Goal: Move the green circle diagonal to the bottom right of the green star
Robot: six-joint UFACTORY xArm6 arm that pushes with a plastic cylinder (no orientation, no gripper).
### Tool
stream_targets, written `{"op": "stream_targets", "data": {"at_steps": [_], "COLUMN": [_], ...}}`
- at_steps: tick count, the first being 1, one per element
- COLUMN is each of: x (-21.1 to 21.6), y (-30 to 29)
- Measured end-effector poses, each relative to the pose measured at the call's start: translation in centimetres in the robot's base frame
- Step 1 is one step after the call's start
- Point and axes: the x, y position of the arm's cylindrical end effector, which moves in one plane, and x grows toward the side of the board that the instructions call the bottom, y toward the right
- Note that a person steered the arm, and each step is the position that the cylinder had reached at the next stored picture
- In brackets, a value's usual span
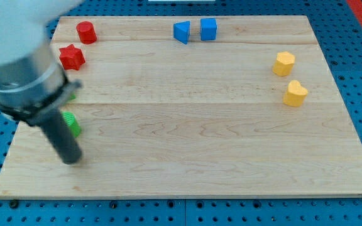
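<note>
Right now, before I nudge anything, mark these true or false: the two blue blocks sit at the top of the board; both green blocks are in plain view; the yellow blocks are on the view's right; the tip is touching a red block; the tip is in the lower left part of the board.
1. The two blue blocks sit near the view's top. True.
2. Both green blocks are in plain view. False: the arm covers most of one green block, and only a sliver of the other green block shows.
3. The two yellow blocks are on the view's right. True.
4. My tip touches a red block. False: the red star and red cylinder lie well above it.
5. The tip is at the board's lower left. True.
</note>
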Motion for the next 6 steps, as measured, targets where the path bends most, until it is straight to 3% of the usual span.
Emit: {"op": "stream_targets", "data": {"at_steps": [2, 5, 6], "x": [-5.3, -5.2, -6.7], "y": [-0.5, -3.8, -0.4]}}
